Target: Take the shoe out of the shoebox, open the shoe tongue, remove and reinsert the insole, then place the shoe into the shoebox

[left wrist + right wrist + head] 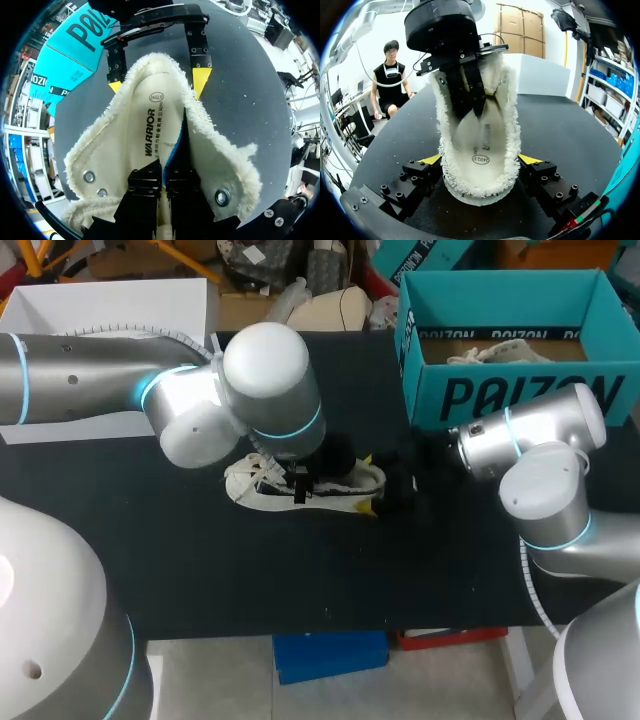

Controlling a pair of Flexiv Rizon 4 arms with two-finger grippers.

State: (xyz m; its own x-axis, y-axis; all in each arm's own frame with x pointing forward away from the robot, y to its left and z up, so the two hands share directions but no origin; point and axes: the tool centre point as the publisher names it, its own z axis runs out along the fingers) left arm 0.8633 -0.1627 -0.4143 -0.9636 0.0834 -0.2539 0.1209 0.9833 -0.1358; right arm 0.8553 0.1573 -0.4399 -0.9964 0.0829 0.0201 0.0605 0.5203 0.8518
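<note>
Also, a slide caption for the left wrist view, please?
Left gripper pinches the insole; right gripper clamps the shoe by its heel.

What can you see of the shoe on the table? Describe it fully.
The shoe is cream-white with a fleecy lining, metal eyelets and loose laces. It rests on the black table, apart from the teal shoebox, mouth spread open. The right claw grips its heel from both sides; the left claw pinches the printed insole inside, one edge raised.
</note>
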